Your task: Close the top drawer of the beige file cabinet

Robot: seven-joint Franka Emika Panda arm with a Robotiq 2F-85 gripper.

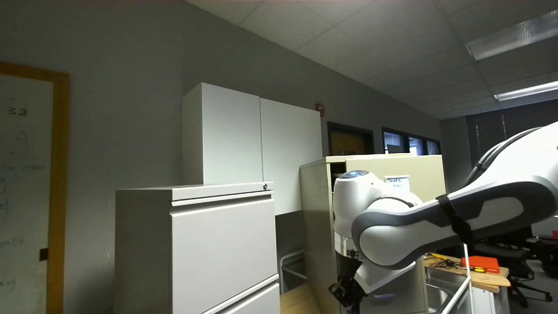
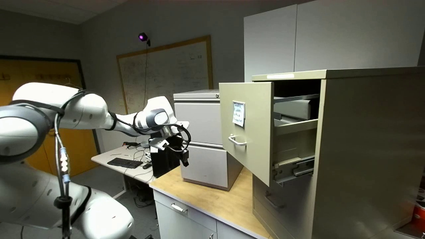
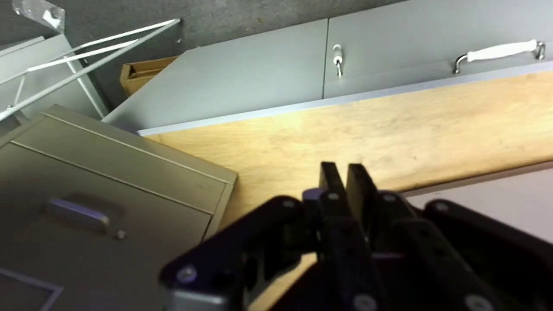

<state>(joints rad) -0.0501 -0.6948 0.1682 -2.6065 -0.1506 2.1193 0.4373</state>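
Top drawer [image 2: 257, 136]: standing open from the beige file cabinet [image 2: 368, 146], slide rail [image 2: 303, 167] visible only in an exterior view | Claw [image 3: 342, 166]: apart from the drawer; wrist view alone shows fingertips [image 3: 329, 172] nearly together

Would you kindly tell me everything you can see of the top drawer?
The top drawer is beige, seemingly metal, and stands pulled out of the beige cabinet. Its flat, upright front bears a framed label above a light bar handle. A slide rail and something grey inside show. The gripper is apart from it.
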